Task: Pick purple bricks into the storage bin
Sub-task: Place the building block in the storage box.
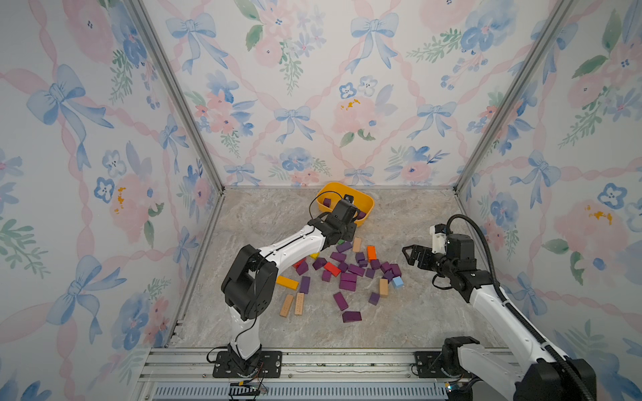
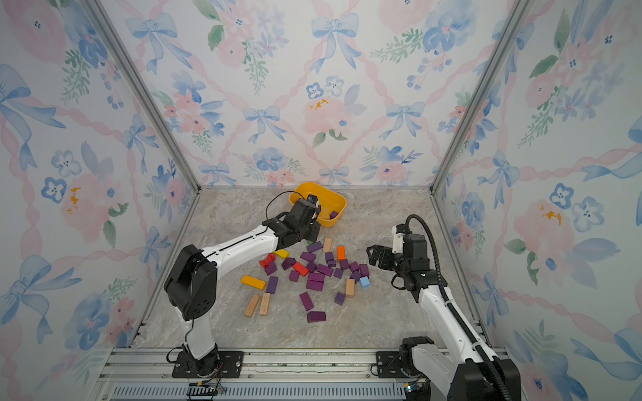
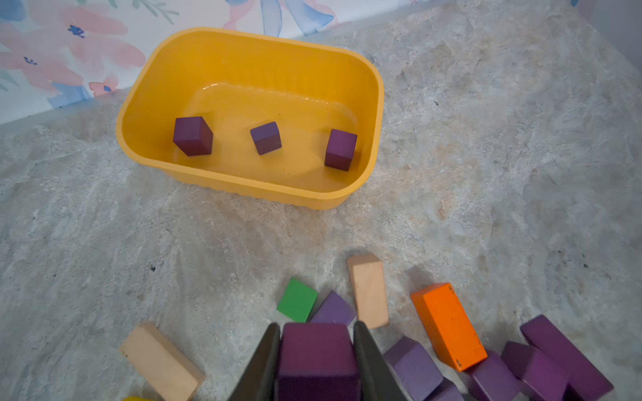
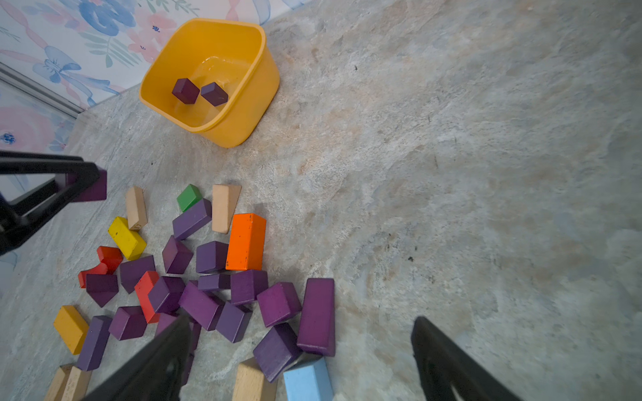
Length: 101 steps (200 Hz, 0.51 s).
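My left gripper is shut on a purple brick, held above the floor at the pile's far edge, short of the storage bin. The right wrist view shows that brick between the left fingers. In both top views the left wrist hides its jaws. Three purple cubes lie in the yellow bin. Several purple bricks lie scattered mid-floor. My right gripper hovers open and empty at the pile's right side, above bare floor.
Mixed into the pile are an orange block, a red one, a yellow-orange bar, a light blue cube, a green cube and tan bars. Papered walls close in the floor on three sides.
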Available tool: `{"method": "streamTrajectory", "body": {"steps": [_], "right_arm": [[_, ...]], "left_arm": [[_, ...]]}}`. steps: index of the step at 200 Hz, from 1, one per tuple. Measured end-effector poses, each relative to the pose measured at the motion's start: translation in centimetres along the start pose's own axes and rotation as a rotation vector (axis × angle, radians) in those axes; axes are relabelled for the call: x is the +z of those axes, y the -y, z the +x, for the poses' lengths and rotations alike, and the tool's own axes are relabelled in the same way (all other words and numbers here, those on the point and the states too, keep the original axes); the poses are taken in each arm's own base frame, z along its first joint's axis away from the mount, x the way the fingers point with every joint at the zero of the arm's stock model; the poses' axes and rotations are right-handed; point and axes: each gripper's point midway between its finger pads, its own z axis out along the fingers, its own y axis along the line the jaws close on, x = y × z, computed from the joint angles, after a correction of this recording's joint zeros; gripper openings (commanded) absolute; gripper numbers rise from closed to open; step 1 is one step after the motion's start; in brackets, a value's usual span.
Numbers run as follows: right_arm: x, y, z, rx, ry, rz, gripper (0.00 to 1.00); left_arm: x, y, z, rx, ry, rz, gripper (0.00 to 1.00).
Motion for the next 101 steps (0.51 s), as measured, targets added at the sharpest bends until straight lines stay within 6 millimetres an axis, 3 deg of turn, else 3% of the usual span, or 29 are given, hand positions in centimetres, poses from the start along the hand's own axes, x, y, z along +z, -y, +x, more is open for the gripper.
{"method": "streamTrajectory", "body": {"steps": [101], "right_arm": [[0.5, 0.4, 0.3, 0.013, -0.014, -0.001, 0.97]], "left_arm": [[10.0, -3.8, -10.1, -0.014, 0.159, -0.014, 0.24]]}}
